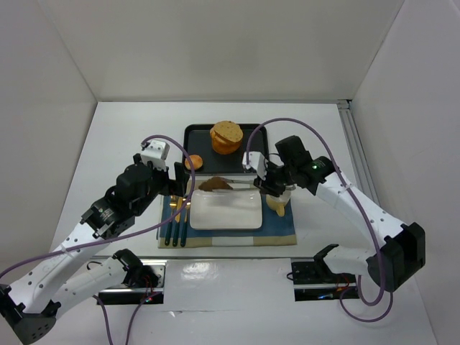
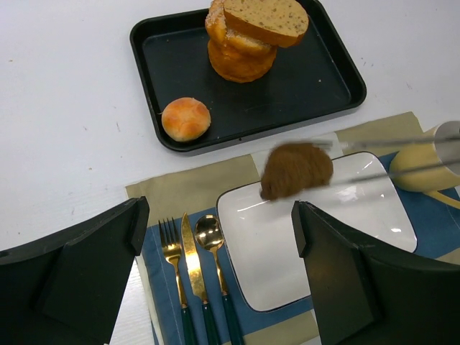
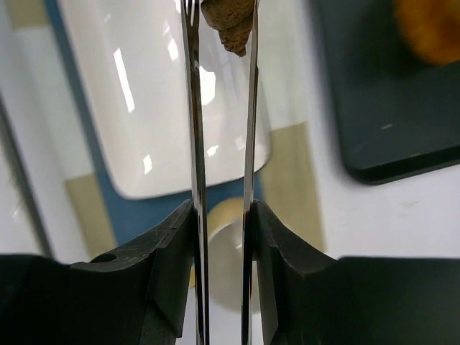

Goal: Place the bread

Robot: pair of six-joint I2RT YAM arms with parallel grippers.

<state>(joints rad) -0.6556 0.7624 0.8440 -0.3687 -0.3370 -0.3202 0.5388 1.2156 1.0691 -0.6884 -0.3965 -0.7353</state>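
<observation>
Lower slowly with steady squeeze; release only once down on the white rectangular plate (image 2: 277, 277). Clamps slim metal tongs (image 3: 195, 129) in the part-closed right pincer (image 3: 221, 215), pinching the dark brown croissant-shaped pastry (image 2: 296, 169) above the plate's far-left corner, mid-worktop (image 1: 122, 144). Reaches leftward from the right edge, elbow bent.

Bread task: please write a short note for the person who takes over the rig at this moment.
Right gripper: fingers shut on metal tongs, which pinch the brown pastry over the white plate's far edge.
Left gripper: open, empty, above the cutlery.
On the black tray: round bun, bread slice on top of a round golden-crusted bread.
Done: pastry is at the plate, not yet released.
Left: release it on the plate; the other breads may follow.
</observation>
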